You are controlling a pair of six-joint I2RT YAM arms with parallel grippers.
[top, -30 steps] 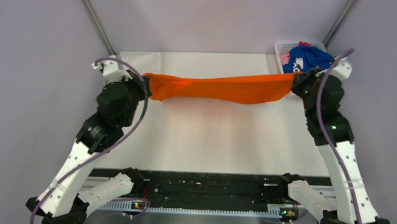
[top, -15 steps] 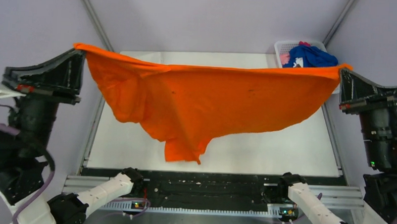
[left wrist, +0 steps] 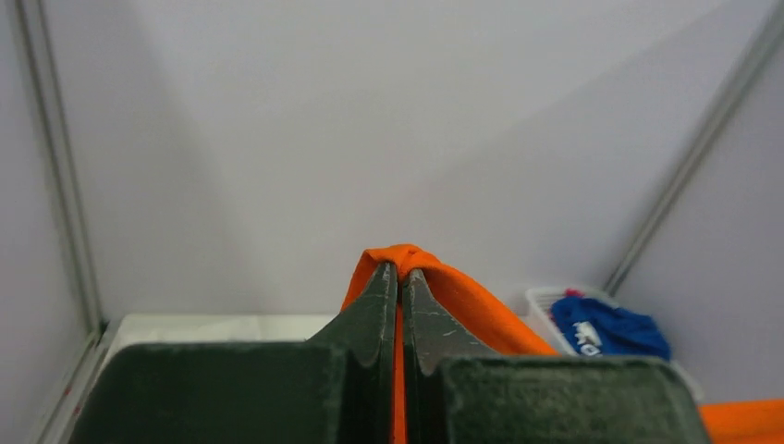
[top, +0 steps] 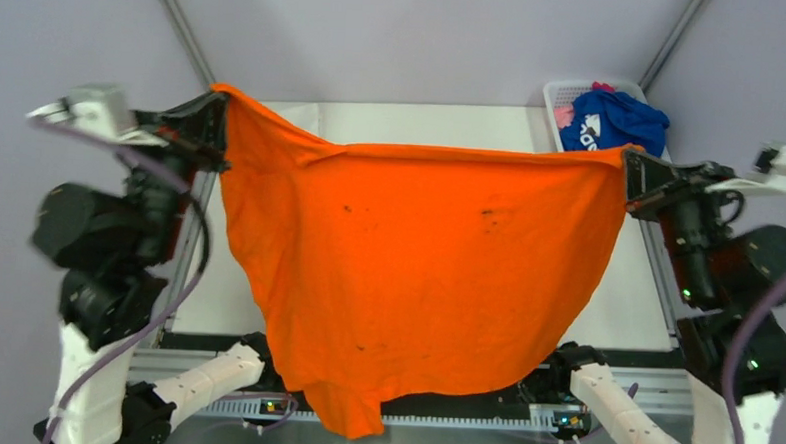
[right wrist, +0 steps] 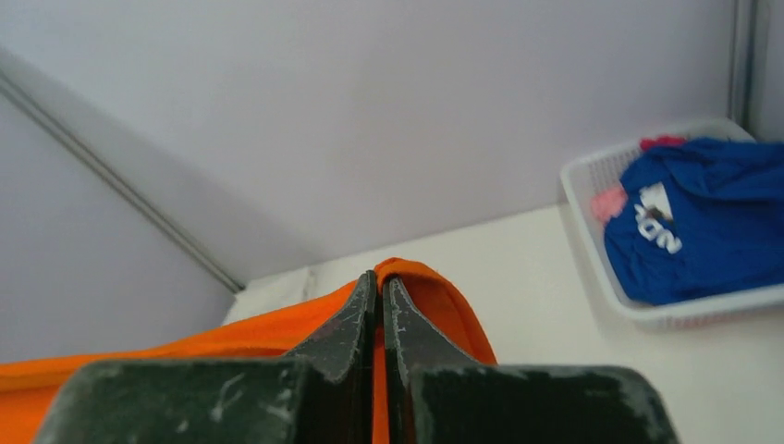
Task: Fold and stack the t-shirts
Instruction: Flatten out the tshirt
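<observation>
The orange t-shirt (top: 417, 263) hangs spread out high above the table, held by two upper corners. My left gripper (top: 219, 99) is shut on its left corner (left wrist: 402, 259). On the other side my right gripper (top: 627, 157) is shut on the right corner (right wrist: 407, 273). The shirt's lower end droops past the table's near edge, between the arm bases. A blue t-shirt with white lettering (top: 614, 120) lies crumpled in the basket, seen too in both wrist views (left wrist: 610, 328) (right wrist: 707, 217). A bit of pink cloth (top: 564, 114) (right wrist: 607, 199) shows beside the blue t-shirt.
A white plastic basket (top: 557, 89) stands at the table's back right corner. The white table (top: 423, 123) is mostly hidden behind the hanging cloth. Grey walls with metal poles (top: 182, 28) close the space. A black rail (top: 462, 385) runs along the near edge.
Both arms have lifted and moved apart, and the orange shirt went from a bunched band over the far table to a wide hanging sheet.
</observation>
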